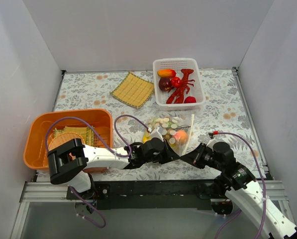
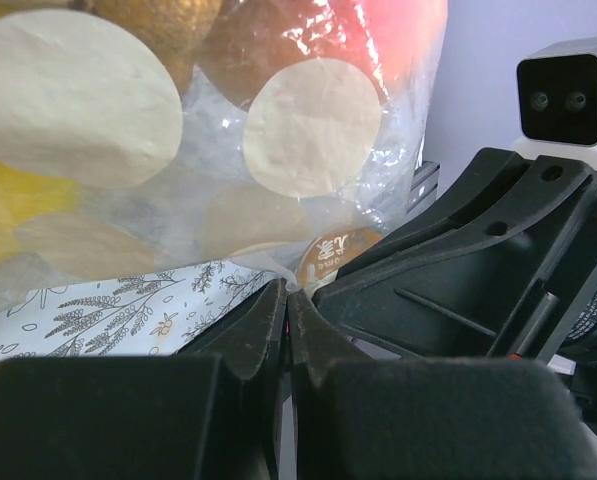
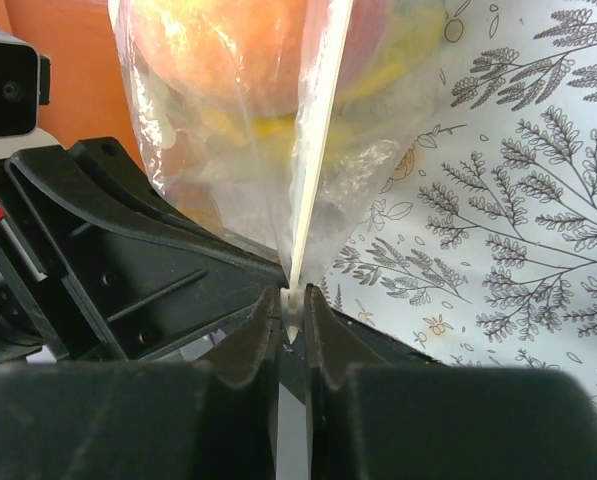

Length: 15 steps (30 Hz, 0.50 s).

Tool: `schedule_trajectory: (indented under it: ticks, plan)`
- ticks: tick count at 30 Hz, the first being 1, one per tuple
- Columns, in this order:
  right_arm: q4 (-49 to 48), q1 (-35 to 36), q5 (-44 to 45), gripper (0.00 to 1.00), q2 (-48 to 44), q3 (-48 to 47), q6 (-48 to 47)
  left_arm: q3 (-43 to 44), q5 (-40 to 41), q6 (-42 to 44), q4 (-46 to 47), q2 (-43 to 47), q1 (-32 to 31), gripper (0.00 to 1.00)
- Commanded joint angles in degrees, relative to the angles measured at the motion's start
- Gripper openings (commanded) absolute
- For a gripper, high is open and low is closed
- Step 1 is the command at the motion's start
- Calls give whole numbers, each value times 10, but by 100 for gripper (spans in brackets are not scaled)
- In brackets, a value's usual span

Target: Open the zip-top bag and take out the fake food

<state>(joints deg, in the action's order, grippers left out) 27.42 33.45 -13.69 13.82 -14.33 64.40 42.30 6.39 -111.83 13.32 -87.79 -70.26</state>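
The zip-top bag (image 1: 167, 128), clear with white dots, lies on the floral cloth in the middle, its near corner lifted. Inside it I see a red-orange round fruit (image 1: 180, 135) and yellow banana pieces (image 1: 147, 137). My left gripper (image 1: 175, 155) is shut on the bag's thin plastic at that near corner (image 2: 288, 298). My right gripper (image 1: 185, 158) is shut on the bag's white zip strip (image 3: 318, 160) right beside it; its jaws (image 3: 293, 318) pinch the strip's end. The two grippers touch tip to tip. The fruit also shows in the right wrist view (image 3: 218, 40).
A white slotted basket (image 1: 198, 94) at the back right holds a red toy lobster (image 1: 180, 85) and other toy foods. An orange bin (image 1: 102, 119) stands at the left. A yellow woven mat (image 1: 132, 89) lies at the back. White walls enclose three sides.
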Motion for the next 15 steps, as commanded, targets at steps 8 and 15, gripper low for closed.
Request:
schedule_trajectory:
  ticks: [8,15]
  plan:
    - [10,1,72,8,39,-50,-33,-9,-24,6,-2,20,-4,0]
    - [5,0,132,8,99,-97,-77,-16,-38,4,-28,41,-4,0]
